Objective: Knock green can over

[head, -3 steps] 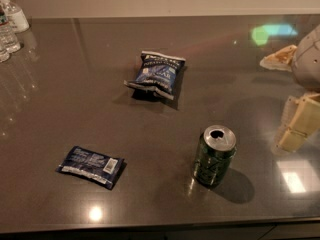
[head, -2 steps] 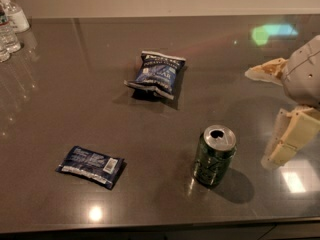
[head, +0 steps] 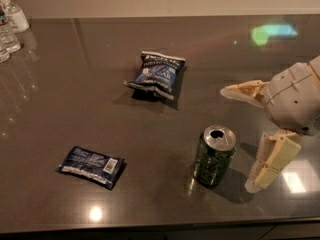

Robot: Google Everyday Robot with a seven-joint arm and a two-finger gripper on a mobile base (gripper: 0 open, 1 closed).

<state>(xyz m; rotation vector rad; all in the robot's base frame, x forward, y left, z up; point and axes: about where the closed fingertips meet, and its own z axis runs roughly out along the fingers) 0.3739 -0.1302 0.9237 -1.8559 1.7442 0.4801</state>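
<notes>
A dark green can (head: 215,156) with paler green markings stands upright on a glossy, dark grey stone-like table (head: 75,99), near its front edge. Its round silver top shows the pull-tab opening. Just to the can's right hangs the robot's cream plastic gripper (head: 237,140), its two blocky fingers (head: 272,161) spread wide. One finger points left above the can and the other angles down beside it, apart from it. A crumpled blue snack bag (head: 157,74) lies farther back, a flat blue packet (head: 91,166) at front left, and clear plastic bottles (head: 10,26) in the far left corner.
</notes>
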